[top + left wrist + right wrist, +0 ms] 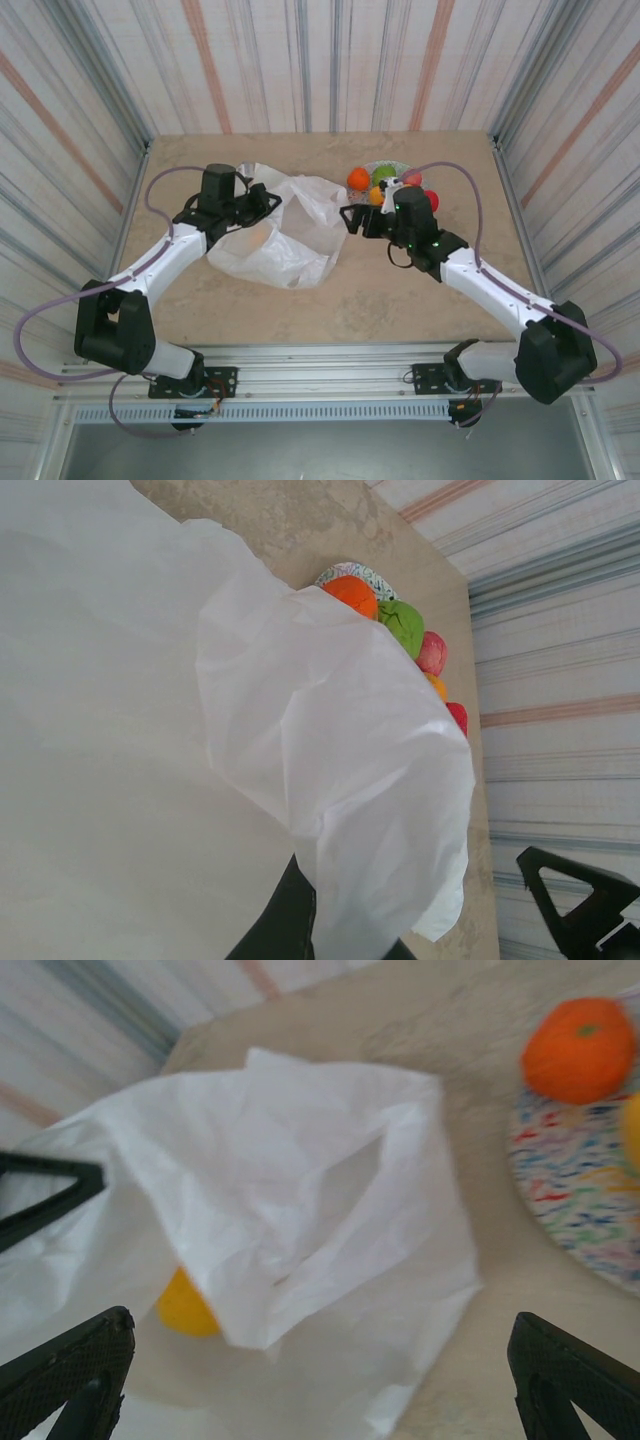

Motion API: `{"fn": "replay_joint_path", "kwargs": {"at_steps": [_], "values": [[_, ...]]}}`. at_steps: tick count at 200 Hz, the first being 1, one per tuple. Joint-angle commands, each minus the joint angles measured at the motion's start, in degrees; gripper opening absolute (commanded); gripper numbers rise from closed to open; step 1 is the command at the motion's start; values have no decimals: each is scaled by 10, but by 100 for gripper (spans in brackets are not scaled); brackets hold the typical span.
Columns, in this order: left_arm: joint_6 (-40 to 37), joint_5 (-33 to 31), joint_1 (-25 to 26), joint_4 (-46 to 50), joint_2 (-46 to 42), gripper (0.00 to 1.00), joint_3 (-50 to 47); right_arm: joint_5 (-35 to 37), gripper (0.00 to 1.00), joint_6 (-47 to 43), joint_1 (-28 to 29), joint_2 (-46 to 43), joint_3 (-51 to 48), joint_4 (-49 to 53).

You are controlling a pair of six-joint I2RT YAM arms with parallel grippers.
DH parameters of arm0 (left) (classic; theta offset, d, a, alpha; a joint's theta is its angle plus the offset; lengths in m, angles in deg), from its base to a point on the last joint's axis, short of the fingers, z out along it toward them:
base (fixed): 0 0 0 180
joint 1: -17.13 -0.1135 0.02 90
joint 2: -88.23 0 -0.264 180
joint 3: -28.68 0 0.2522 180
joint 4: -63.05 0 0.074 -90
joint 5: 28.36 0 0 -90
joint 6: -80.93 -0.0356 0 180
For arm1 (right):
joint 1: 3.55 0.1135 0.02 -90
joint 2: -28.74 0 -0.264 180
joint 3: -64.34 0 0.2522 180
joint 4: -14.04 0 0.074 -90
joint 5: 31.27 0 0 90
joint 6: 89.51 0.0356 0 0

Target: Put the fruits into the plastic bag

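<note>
Fruits (383,173) mostly unbagged. Right gripper (315,1360): jaws wide apart, empty, hovering at edge of plastic bag (300,1160), near plate (570,1200). Left gripper (412,880): jaws shut, bag film pinched between the fingers. Yellow fruit (185,1305) seemingly inside bag. Orange fruit (578,1048), green fruit (403,625) and about three others on plate, not yet moved.

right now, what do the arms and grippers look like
The left arm and right arm have white links, chunky black joints and a mauve cable each. The left gripper and right gripper are black, with angular open-frame fingers.
</note>
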Motion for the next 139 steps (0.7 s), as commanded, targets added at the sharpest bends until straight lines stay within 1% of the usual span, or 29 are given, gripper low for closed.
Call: {"fn": "replay_joint_path", "kwargs": {"at_steps": [1,17,34,50,79,95,126,139], "values": [[-14,18,-4,9,-17,1,-5,89,98,-38,-39,12,10,99],[-14,20,-4,10,-18,1,-5,108,98,-58,-79,48,32,134],[-13,20,-4,9,-18,1,-5,135,98,-86,-95,86,44,133],[-11,22,-4,9,-19,1,-4,148,99,-105,-101,130,62,133],[-9,24,-4,8,-20,1,-3,117,100,-117,-107,219,113,141],[-9,26,-4,10,-20,1,-2,125,99,-119,-107,263,143,154],[-7,27,-3,6,-22,1,-4,147,96,-125,-105,334,202,181],[-7,28,-4,6,-22,1,-4,152,93,-128,-105,355,216,183]]}}
